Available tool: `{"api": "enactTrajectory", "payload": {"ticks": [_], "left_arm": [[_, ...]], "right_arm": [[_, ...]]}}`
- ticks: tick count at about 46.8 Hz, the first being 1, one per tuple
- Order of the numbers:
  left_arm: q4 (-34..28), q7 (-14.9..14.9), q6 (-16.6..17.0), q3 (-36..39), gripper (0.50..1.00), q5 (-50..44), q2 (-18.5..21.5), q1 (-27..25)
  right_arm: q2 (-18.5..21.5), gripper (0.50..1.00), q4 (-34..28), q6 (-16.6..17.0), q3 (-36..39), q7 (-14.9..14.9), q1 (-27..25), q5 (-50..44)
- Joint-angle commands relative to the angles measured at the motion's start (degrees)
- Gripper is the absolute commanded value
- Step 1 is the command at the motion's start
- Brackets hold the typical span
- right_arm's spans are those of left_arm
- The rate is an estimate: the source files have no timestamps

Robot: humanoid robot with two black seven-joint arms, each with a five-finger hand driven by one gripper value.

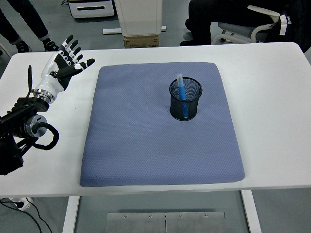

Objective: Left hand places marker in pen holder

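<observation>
Left hand (63, 62) hangs over the far left part of the white worktop (272, 97), its fingers (73, 48) spread apart and holding nothing, with the black forearm running back to the picture's left edge. It is well apart from the black mesh pen holder (185, 99), which stands upright on the blue-grey mat (155, 145), toward the mat's far right part. The blue marker (182, 93) is inside the holder, leaning so that its pale cap end pokes out above the rim on the far left side while its lower end shows through the mesh near the base. The mat lies flat on the middle of the worktop. Beyond the far edge, a seated person's dark trousers (214, 14) and a white office chair (262, 22) show at upper right, and another person's legs (24, 19) stand at upper left.
</observation>
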Motion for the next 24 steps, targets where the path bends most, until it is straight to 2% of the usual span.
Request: {"api": "enactTrajectory", "payload": {"ticks": [1, 24], "left_arm": [[-0.08, 0.03, 0.00, -1.20, 1.000, 0.01, 0.64, 0.90], [-0.08, 0.03, 0.08, -2.26, 1.000, 0.01, 1.44, 2.66]], "right_arm": [[0.00, 1.000, 0.02, 0.00, -0.01, 0.00, 0.00, 0.01], [0.00, 1.000, 1.43, 0.44, -0.71, 0.17, -0.09, -0.78]]}}
